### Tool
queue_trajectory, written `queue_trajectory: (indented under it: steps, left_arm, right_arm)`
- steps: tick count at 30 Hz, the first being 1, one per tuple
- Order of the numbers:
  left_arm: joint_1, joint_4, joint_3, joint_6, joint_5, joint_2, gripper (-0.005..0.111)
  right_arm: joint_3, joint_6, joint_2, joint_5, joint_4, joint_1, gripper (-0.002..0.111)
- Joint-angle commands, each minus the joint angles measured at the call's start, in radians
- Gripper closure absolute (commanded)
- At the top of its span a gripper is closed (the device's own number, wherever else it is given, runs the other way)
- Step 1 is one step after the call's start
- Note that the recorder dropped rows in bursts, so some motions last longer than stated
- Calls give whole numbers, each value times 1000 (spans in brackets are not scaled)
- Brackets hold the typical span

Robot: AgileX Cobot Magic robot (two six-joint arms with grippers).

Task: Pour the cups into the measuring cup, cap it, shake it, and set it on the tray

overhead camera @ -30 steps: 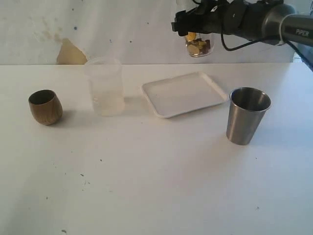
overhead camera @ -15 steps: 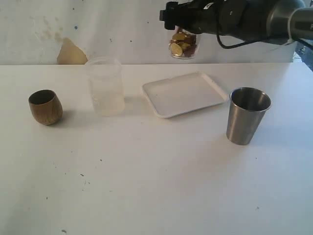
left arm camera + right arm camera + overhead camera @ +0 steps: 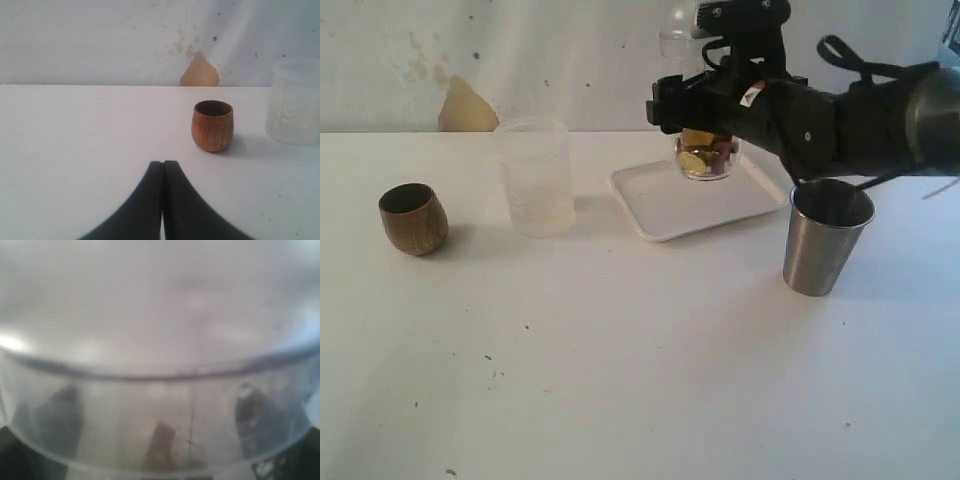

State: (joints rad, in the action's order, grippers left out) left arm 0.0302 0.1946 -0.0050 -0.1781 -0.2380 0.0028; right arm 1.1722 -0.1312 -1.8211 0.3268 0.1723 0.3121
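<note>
The right arm's fingers (image 3: 662, 108) hold the measuring cup (image 3: 705, 160) (yellow-brown pieces inside) over the tray (image 3: 660, 205).

Soft light, bright all over. The wooden cup (image 3: 412, 218) has a faint shadow. The right wrist view is blurry.

A: Does the measuring cup (image 3: 706, 160) touch the tray (image 3: 655, 205)?
B: Can't tell; the right gripper (image 3: 708, 112) hides its middle. In the right wrist view it's a blur overflowing the frame, fingers (image 3: 57, 420) mere dark smudges.
A: The frosted cup (image 3: 295, 105)?
B: Left wrist view crops one side.
</note>
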Motion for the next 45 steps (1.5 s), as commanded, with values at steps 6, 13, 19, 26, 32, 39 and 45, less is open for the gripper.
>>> queue_trajectory:
  steps: [6, 13, 19, 26, 32, 39, 45]
  left_arm:
    - [-2, 0, 5, -1, 5, -3, 107]
    - [-2, 0, 5, -1, 5, -3, 107]
    - [-2, 0, 5, -1, 5, -3, 107]
    - [-2, 0, 5, -1, 5, -3, 107]
    - [-2, 0, 5, -1, 5, -3, 107]
    - [-2, 0, 5, -1, 5, -3, 107]
    - [-2, 0, 5, -1, 5, -3, 107]
  right_arm:
    - [-195, 592, 48, 489, -633, -14, 108]
    - [-253, 583, -14, 677, -709, -24, 108]
    - [-266, 579, -129, 894, -834, -85, 108]
    - [-264, 522, -254, 894, -985, -135, 108]
    - [-187, 492, -345, 894, -978, -133, 108]
    - [-111, 494, -415, 894, -966, -91, 108]
    - [-66, 494, -470, 894, -929, -71, 107]
